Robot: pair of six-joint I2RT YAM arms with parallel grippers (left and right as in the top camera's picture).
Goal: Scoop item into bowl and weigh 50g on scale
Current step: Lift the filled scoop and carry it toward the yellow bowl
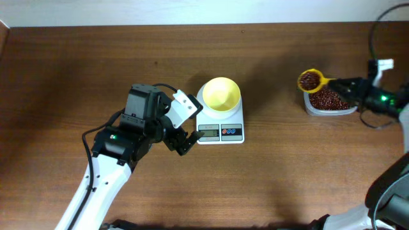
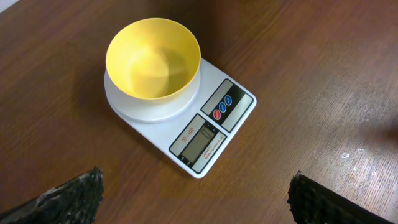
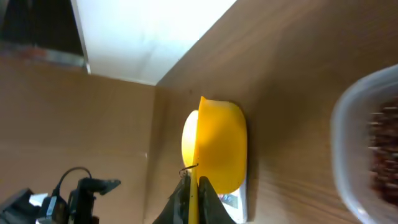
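On the left of the wooden table [image 1: 57, 70], the left gripper [image 1: 184, 139] hung just beside the scale [image 1: 220, 132], its jaws spread wide and holding nothing. Its wrist camera caught the two ridged black fingertips [image 2: 78, 194] at the lower corners, a detail lost from overhead. That closer view also showed the scale's grey display and its red and blue buttons. It showed too the smooth yellow inside of the bowl [image 1: 221, 94], round plastic, sitting on the scale's white round platter. There was one scale and one bowl. Well to the right, one yellow scoop [image 1: 324, 80], heaped with small red-brown beans [image 1: 310, 81], hovered at the far-left corner of one clear rounded tub [image 1: 332, 113] holding many more. The right gripper [image 1: 339, 84] was clamped on the scoop's handle. Its wrist view showed the scoop edge-on and the tub blurred.
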